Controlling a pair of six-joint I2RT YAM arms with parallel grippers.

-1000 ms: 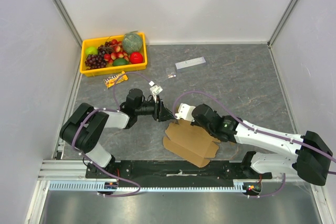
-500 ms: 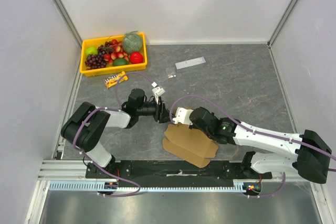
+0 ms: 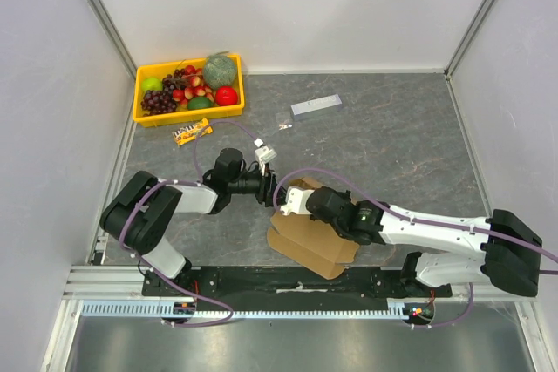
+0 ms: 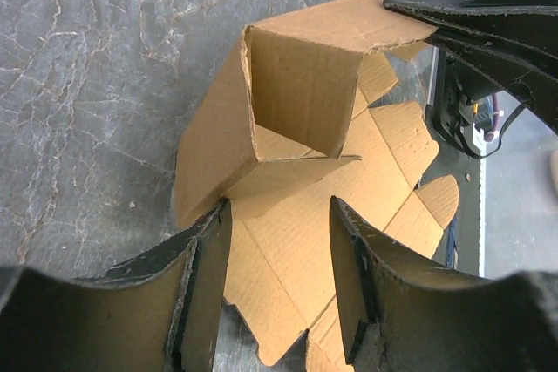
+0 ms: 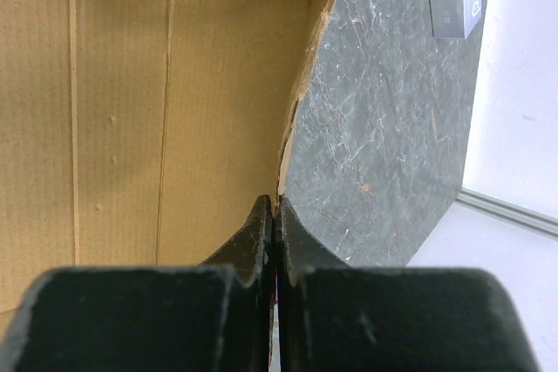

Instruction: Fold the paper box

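Note:
The paper box (image 3: 316,241) is a brown die-cut cardboard sheet lying near the arm bases, with one corner folded up into walls (image 4: 301,84). My right gripper (image 3: 296,191) is shut on the top edge of a raised wall; the right wrist view shows its jaws (image 5: 277,205) pinched on that edge, with the inner face of the box (image 5: 122,128) to the left. My left gripper (image 4: 279,250) is open, its fingers straddling the flat part of the sheet just below the folded corner. In the left wrist view the right gripper (image 4: 410,8) grips the wall from the upper right.
A yellow tray (image 3: 190,118) of fruit stands at the back left. A candy packet (image 3: 192,132), a small clear packet (image 3: 284,121) and a grey-white strip (image 3: 316,104) lie on the grey table beyond the arms. White walls close in the left, back and right.
My right gripper has moved slightly left and towards the bases with the cardboard wall in it, standing the corner more upright close to my left gripper. The left arm has barely shifted.

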